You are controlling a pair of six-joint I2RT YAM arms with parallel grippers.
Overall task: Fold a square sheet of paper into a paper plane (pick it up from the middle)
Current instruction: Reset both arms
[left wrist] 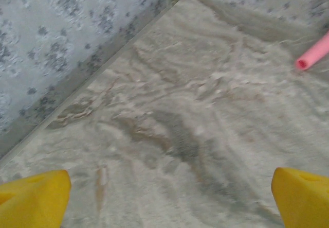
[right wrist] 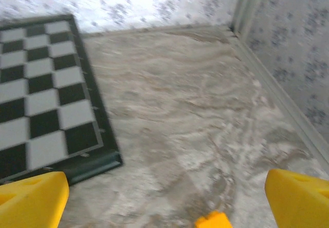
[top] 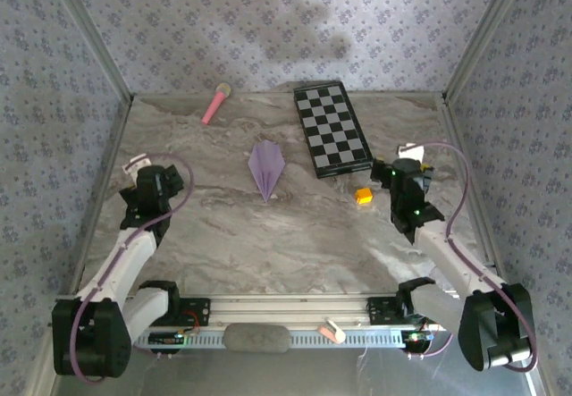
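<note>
Marble desk [top: 223, 235], frame centre: paper plane [top: 266, 168], likely light, flimsy, crease-prone; pinch centre crease mid-body. Both jaws wide open, empty.

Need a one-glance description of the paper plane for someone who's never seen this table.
Start at the marble-patterned table and find the black-and-white checkered board at its back right. Just left of the board, near the table's middle, lies the paper plane. It is the only pale lilac thing there: a flat creased dart, long tip toward the near edge.
</note>
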